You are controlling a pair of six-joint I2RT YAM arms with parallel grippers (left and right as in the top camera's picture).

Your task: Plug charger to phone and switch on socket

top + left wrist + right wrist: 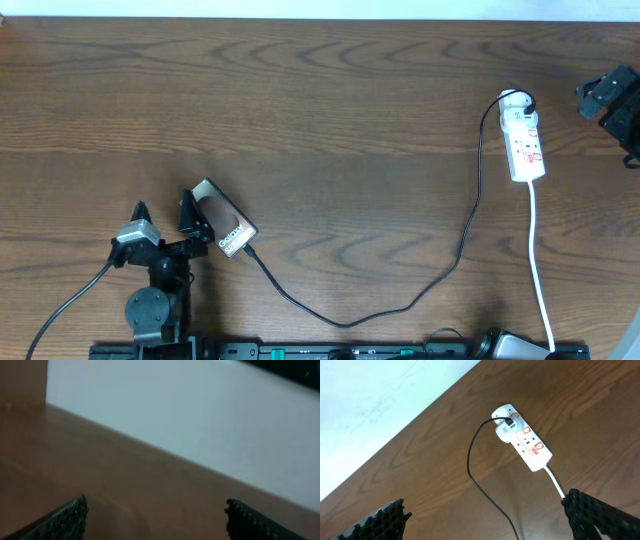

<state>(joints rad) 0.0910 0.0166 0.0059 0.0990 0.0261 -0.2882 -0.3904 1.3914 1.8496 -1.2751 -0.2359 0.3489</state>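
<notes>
Kinda safe with both jaws gaping empty, left gripper (163, 206) beside the phone (226, 229) at 8 o'clock, right gripper (486, 501) near the socket (526, 146) at 2 o'clock: too high up to bump the phone and tug the charger (468, 462) loose.

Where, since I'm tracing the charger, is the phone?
Overhead view: the phone lies lower left on the table, beside the left gripper, the charger cable at its lower end.

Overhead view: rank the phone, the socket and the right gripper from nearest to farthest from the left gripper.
From the left gripper:
1. phone, just to its right.
2. socket, far across on the right side.
3. right gripper, at the right edge, beyond the socket.
</notes>
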